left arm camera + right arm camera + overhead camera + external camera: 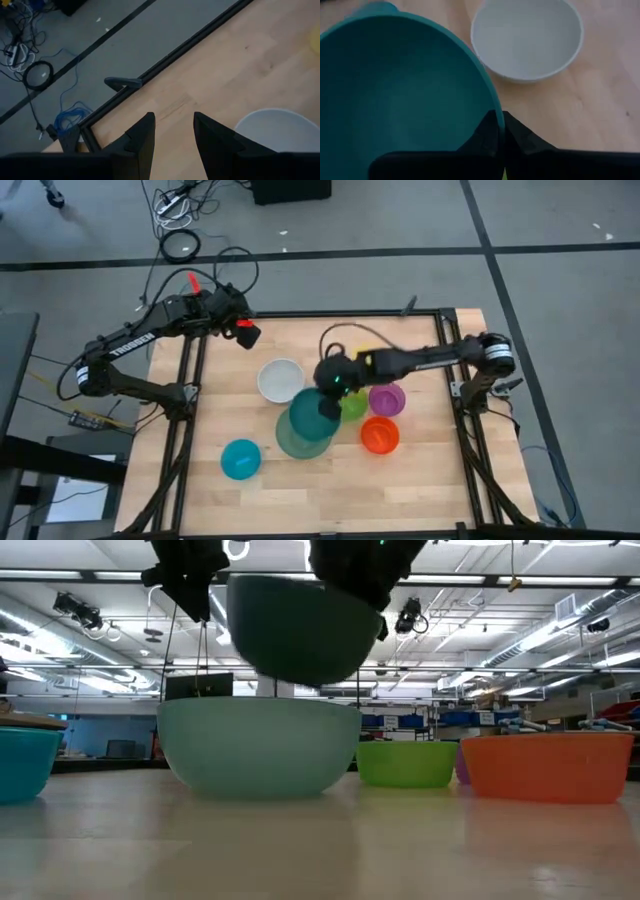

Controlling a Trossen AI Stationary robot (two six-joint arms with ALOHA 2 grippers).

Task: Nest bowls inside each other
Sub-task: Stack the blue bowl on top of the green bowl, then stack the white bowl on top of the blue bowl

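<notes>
My right gripper (501, 131) is pinched shut on the rim of the teal bowl (405, 95). The rim sits between my two fingers, one on each side. I am holding the teal bowl up in the air. It does not touch the table (420, 480).

Right under my bowl sits the big sage green bowl (260, 745). It is the biggest one, and it looks empty, so I think no bowl is nested yet. My teal bowl hangs just above it, a bit tipped. I think this is the first step: put the teal bowl down into the green one.

Just past my gripper is the white bowl (527, 37), sitting alone on the table. Close to my arm are the lime bowl (352, 404), the purple bowl (387, 399) and the orange bowl (380, 435). The light blue bowl (241, 459) is well away, on the far side of the green bowl. A bit of yellow (366, 356) peeks out behind my arm, and I cannot tell much about it.

My left gripper (172, 132) waits near the far edge of the table, with its fingers apart and nothing in them.

So almost all the work is left.
</notes>
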